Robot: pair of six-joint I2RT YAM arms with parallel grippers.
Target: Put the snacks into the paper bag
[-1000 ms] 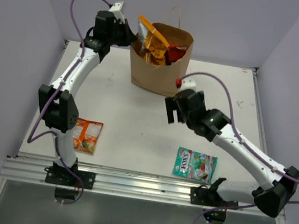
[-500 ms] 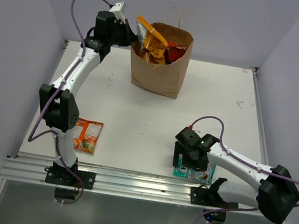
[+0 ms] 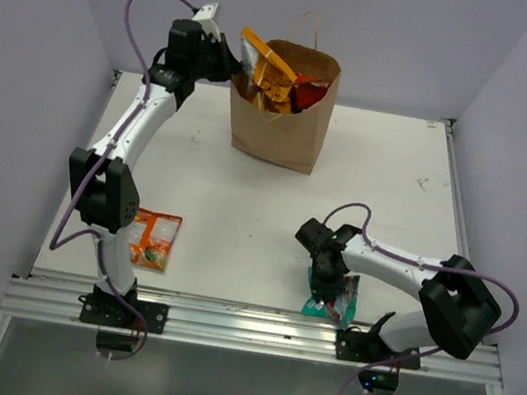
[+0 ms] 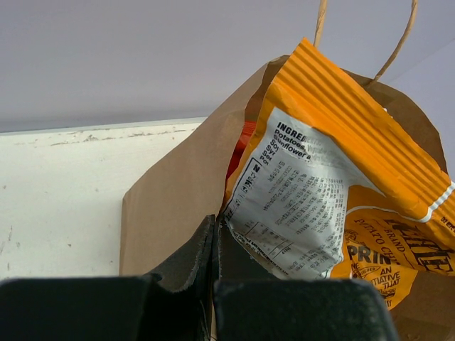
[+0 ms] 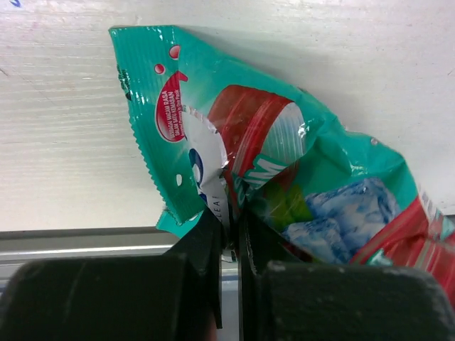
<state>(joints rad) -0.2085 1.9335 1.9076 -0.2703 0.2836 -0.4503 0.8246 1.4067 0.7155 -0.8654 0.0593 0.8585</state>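
1. Paper bag [image 3: 279, 121]: brown and upright at the far middle of the table [image 3: 244, 195]. One loop handle [image 3: 312, 28] rises above its mouth. The left wrist view cuts off its base.
2. Yellow-orange packet [image 3: 262, 65]: stands tilted in the bag's mouth with its upper half out. Its lower part is hidden inside. The small print on its back [image 4: 298, 199] is mostly too fine to read.
3. Red packets [image 3: 310, 91]: only their tops show inside the bag, so their number and brand cannot be told.
4. Small orange packet [image 3: 157, 240]: lies flat at the near left, with its left edge hidden behind the left arm.
5. Teal-green packet [image 3: 348, 298]: at the near edge, crumpled, and largely covered from above by the right arm.
6. Left gripper [image 3: 225, 63]: sits at the bag's left rim with its jaws pressed together. Whether paper or packet lies between them cannot be told.
7. Right gripper [image 5: 231, 227]: its jaws are closed to a thin slit, pinching a raised fold of the teal-green packet [image 5: 284, 185].
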